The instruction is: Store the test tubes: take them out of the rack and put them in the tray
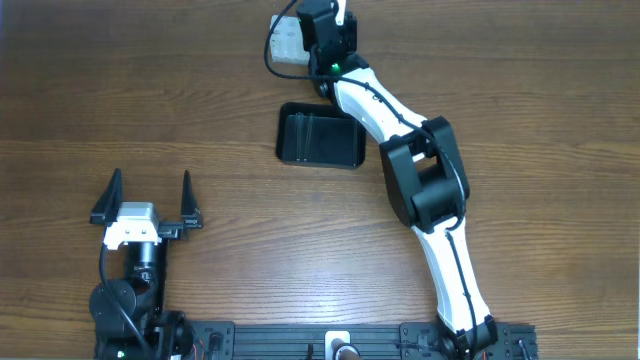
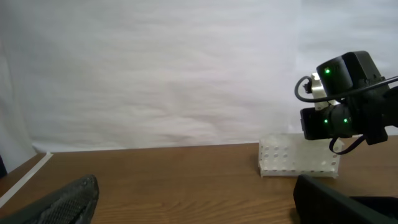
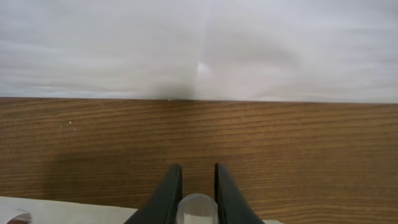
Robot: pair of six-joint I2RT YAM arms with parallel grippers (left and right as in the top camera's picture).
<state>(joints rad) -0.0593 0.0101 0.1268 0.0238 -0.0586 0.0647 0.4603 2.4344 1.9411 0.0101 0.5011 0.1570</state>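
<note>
Tube [image 3: 198,210] clamped in right gripper [image 3: 197,177] over rack [image 1: 286,40]: lift straight up before swinging to tray [image 1: 340,162]. Left gripper [image 1: 150,178] jaws apart.

rack [image 2: 292,155]: translucent, upright, far table edge | tray [image 1: 284,135]: black, holds clear tubes [image 1: 305,130] | test tube [image 3: 198,210]: in right gripper [image 3: 196,169]

Right arm [image 1: 372,98] overhangs tray [image 1: 283,135]'s far right corner.
</note>
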